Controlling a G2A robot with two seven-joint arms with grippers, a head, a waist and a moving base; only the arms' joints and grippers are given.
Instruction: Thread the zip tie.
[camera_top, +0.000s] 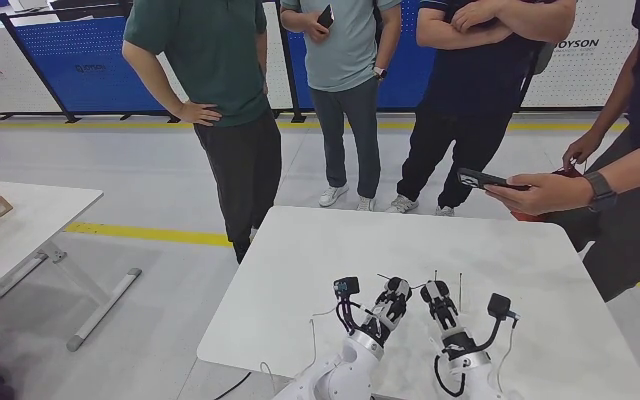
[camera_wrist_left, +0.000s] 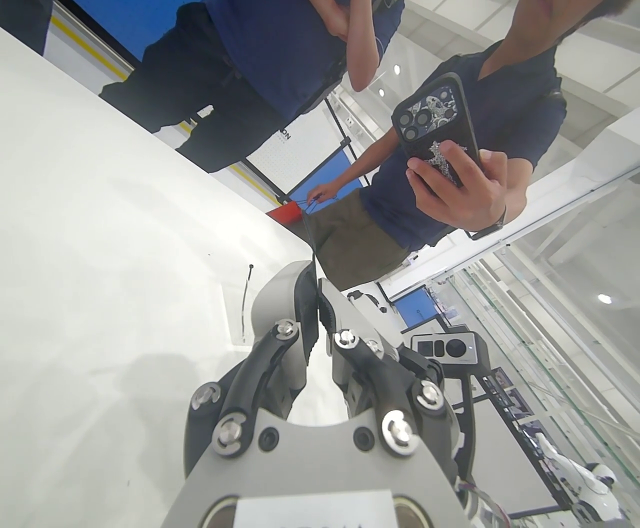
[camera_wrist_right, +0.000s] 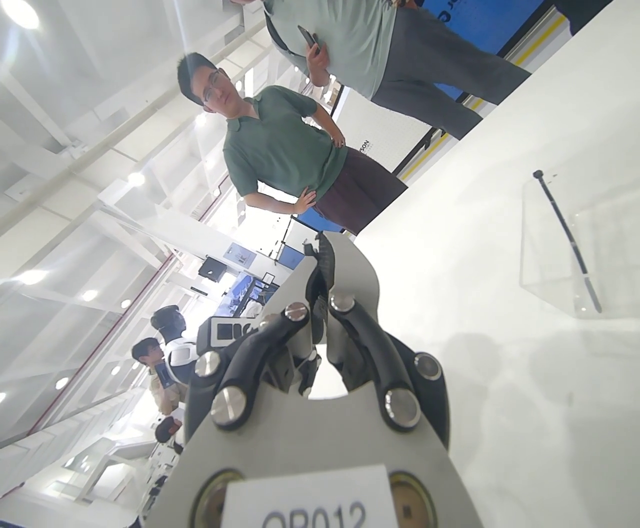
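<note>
Low in the middle of the top view, both arms sit side by side over the white counter (camera_top: 330, 260). The left pincer (camera_wrist_left: 317, 282) is clamped shut on a thin dark strap that looks to be the zip tie (camera_wrist_left: 308, 230), with a long free length poking out past its tips. The right pincer (camera_wrist_right: 320, 250), just to the right of it in the top view, is also closed, pads together. A small dark bit shows at its tip, but I cannot tell whether it grips anything. A second zip tie (camera_wrist_right: 566, 235) lies slanted on a clear stand (camera_wrist_right: 545, 280) at the lower right of the counter, just beside the right pincer, head end uppermost. The step looks like lining a tail up with a head slot, and little seems done so far. To do it well, the free length should probably be kept short, since so thin a strap will likely flex and wander. The tail should meet the slot straight on, with the other end held firm. The approach should be slow, because a slight twist could make it skate past the opening.
</note>
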